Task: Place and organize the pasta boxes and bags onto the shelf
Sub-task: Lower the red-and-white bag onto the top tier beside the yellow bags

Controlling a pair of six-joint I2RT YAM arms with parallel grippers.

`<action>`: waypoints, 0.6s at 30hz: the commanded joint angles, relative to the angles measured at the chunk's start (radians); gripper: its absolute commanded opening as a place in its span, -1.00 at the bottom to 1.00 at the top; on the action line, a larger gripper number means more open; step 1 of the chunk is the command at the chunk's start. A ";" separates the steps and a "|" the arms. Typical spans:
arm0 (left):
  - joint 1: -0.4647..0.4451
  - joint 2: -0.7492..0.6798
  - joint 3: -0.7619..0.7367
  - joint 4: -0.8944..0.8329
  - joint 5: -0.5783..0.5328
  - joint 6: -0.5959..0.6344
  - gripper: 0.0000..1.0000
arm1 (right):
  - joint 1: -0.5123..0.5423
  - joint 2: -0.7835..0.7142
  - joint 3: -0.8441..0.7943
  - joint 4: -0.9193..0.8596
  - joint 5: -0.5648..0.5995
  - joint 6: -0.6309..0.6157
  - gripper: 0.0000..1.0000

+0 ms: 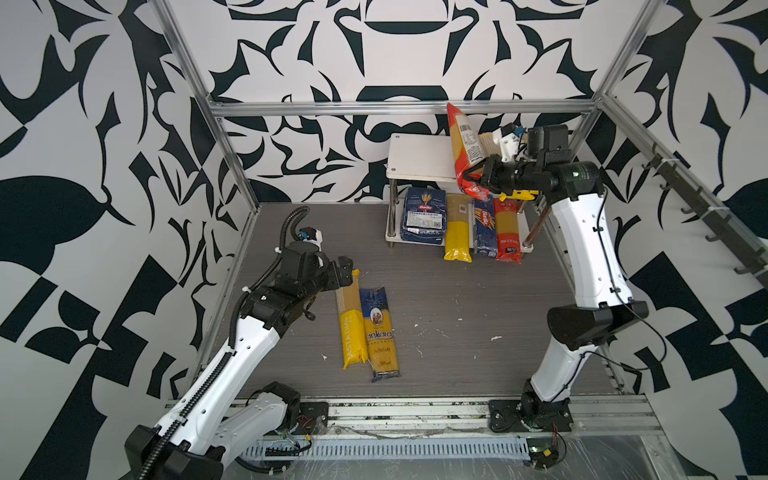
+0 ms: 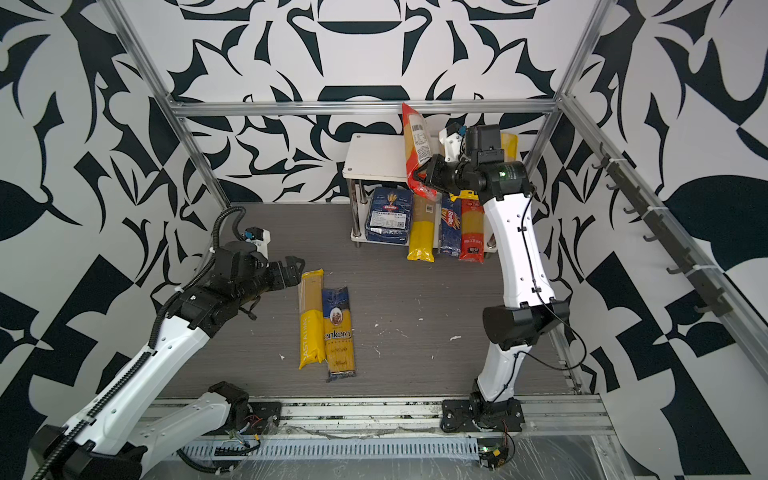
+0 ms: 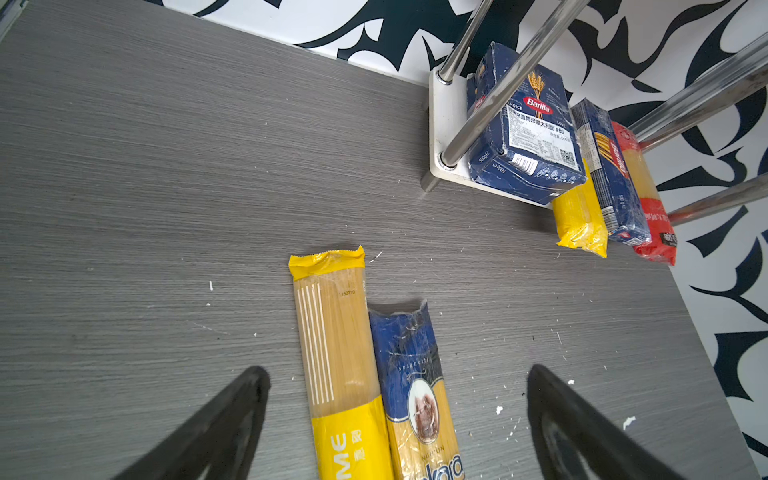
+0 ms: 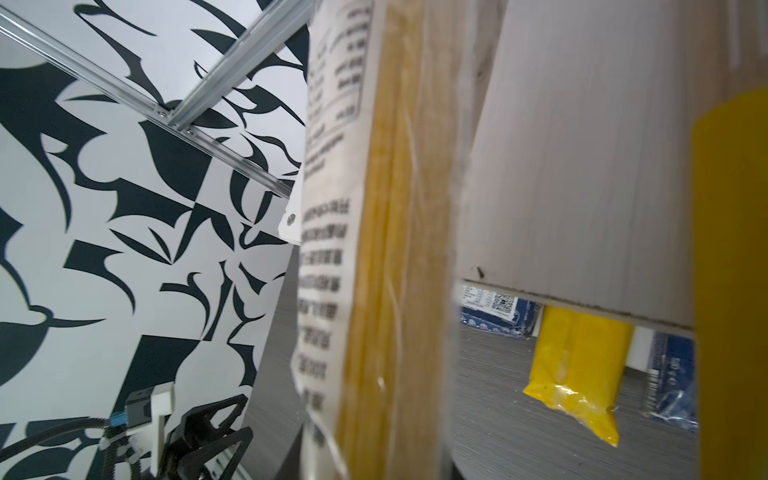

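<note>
The shelf (image 1: pixel 417 154) stands at the back right. On its lower board lie the wide pasta box (image 1: pixel 424 220), a yellow-ended bag (image 1: pixel 457 235), the narrow pasta box (image 1: pixel 484 228) and a red-ended bag (image 1: pixel 508 239). My right gripper (image 1: pixel 478 176) is shut on the lower end of another red-ended bag (image 1: pixel 464 141), held steeply tilted over the top board (image 4: pixel 582 166). A yellow-ended bag (image 2: pixel 509 145) lies at that board's right side. The PASTATIME bag (image 1: pixel 351 324) and the ankara bag (image 1: pixel 380 332) lie side by side on the table. My left gripper (image 1: pixel 347 274) is open at their far ends, with both bags between its fingers (image 3: pixel 253 386) in the left wrist view.
Aluminium frame posts (image 1: pixel 232 153) and a crossbar (image 1: pixel 399 107) box in the grey table (image 1: pixel 457 316). A mounting rail (image 1: pixel 407 411) runs along the front edge. A row of dark hooks (image 1: pixel 706 208) lines the right wall. White crumbs dot the table.
</note>
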 commanded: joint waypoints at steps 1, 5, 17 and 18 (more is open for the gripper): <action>-0.002 0.012 0.017 0.026 -0.002 0.025 0.99 | 0.000 0.011 0.160 0.048 0.057 -0.127 -0.98; -0.003 0.025 0.018 0.032 0.002 0.031 0.99 | 0.000 0.059 0.178 0.021 0.099 -0.152 -0.98; -0.003 0.012 0.014 0.028 -0.005 0.057 0.98 | -0.001 0.079 0.178 0.002 0.185 -0.181 -0.78; -0.002 0.010 0.013 0.028 -0.007 0.058 0.99 | -0.001 0.084 0.210 0.001 0.187 -0.180 -0.74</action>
